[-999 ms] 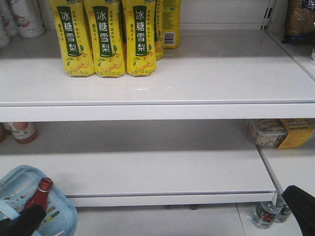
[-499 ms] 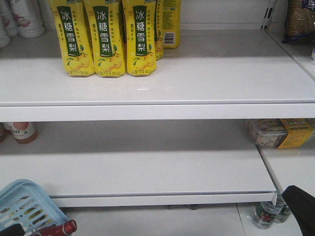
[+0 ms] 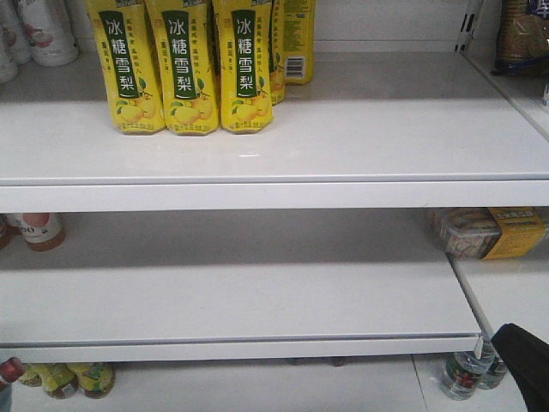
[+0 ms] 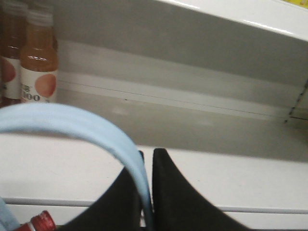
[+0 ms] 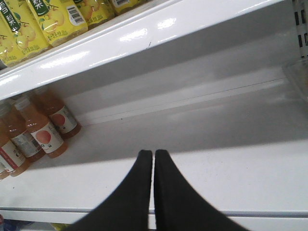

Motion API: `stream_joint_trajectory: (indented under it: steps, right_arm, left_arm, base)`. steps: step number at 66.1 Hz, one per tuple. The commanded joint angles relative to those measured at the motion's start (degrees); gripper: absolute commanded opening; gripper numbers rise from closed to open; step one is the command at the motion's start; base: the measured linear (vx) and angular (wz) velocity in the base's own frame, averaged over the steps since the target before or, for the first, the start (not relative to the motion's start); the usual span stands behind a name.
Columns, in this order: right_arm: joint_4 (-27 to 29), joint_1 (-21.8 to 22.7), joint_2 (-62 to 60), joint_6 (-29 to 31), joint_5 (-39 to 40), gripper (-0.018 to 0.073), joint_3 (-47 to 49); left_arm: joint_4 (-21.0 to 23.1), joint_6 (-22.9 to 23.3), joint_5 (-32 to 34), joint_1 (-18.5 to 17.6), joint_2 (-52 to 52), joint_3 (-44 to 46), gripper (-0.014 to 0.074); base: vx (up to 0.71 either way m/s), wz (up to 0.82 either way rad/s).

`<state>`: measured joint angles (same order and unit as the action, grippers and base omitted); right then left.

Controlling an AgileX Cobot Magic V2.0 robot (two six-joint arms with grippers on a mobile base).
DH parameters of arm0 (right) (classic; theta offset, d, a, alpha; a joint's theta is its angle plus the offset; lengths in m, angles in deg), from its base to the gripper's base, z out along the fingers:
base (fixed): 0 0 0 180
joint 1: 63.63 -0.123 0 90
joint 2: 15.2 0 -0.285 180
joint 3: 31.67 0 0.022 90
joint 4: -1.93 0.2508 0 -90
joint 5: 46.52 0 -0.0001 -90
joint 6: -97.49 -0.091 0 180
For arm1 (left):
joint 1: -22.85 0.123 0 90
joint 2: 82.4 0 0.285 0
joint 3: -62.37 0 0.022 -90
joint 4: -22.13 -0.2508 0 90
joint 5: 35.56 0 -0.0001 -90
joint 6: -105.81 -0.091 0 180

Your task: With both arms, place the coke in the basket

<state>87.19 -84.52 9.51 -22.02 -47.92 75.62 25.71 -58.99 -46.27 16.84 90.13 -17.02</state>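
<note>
In the left wrist view my left gripper (image 4: 147, 153) is shut on the light blue swing handle (image 4: 72, 122) of the basket, which arcs up and left from between the jaws. The basket's body is almost wholly out of view. The coke shows only as a red cap (image 4: 42, 221) at the bottom left, under the handle. In the front view the same red cap (image 3: 7, 371) peeks in at the lower left edge. My right gripper (image 5: 154, 153) is shut and empty over the lower shelf's front edge; its arm (image 3: 525, 360) shows at the front view's lower right.
Yellow pear-drink bottles (image 3: 184, 69) stand on the upper shelf (image 3: 343, 137). Orange-drink bottles (image 5: 43, 134) stand at the lower shelf's left end, also in the left wrist view (image 4: 38, 62). A packaged box (image 3: 485, 232) lies at right. Bottles (image 3: 463, 373) stand on the floor at lower right.
The basket with the coke has moved left out of the front view; only the red cap remains at the edge. Yellow bottles under the shelf are now uncovered. The right arm is still.
</note>
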Motion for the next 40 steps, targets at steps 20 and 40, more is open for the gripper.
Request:
stream_joint_trajectory:
  steps: [20, 40]
  right_arm:
    - [-0.10, -0.03, 0.47, 0.69, 0.34, -0.0002, 1.65]
    - [-0.10, -0.03, 0.47, 0.69, 0.34, -0.0002, 1.65]
  left_arm:
    - [-6.50, -2.71, 8.76, 6.68, 1.27, -0.09, -0.0006]
    - [-6.13, -2.71, 8.88, 7.62, 1.27, -0.09, -0.0006]
  base:
    - [0.00, 0.00]
    - [0.00, 0.00]
